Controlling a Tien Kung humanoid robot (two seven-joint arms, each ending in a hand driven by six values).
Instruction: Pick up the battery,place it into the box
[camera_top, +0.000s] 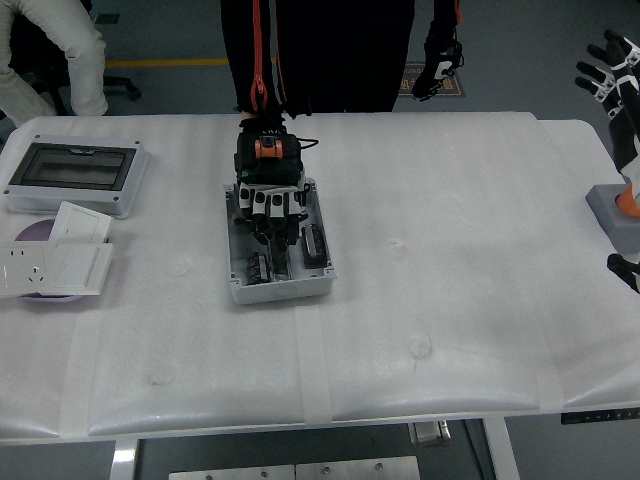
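Note:
The grey open box (283, 283) lies left of the table's middle. A black oblong battery (314, 244) lies inside it along the right wall. A person at the far side reaches a black-and-white gloved hand (268, 195) with an orange device on its back down into the box, fingers over its middle parts. My right hand (612, 72) is raised at the picture's upper right edge, far from the box, fingers spread and holding nothing. No left arm shows.
A grey enclosure with a dark clear lid (75, 175) sits at the far left, with white socket plates (55, 264) and a purple disc (33, 232) in front. A grey block with an orange top (618, 215) is at the right edge. The person's other gloved hand (437, 70) hangs beyond the table.

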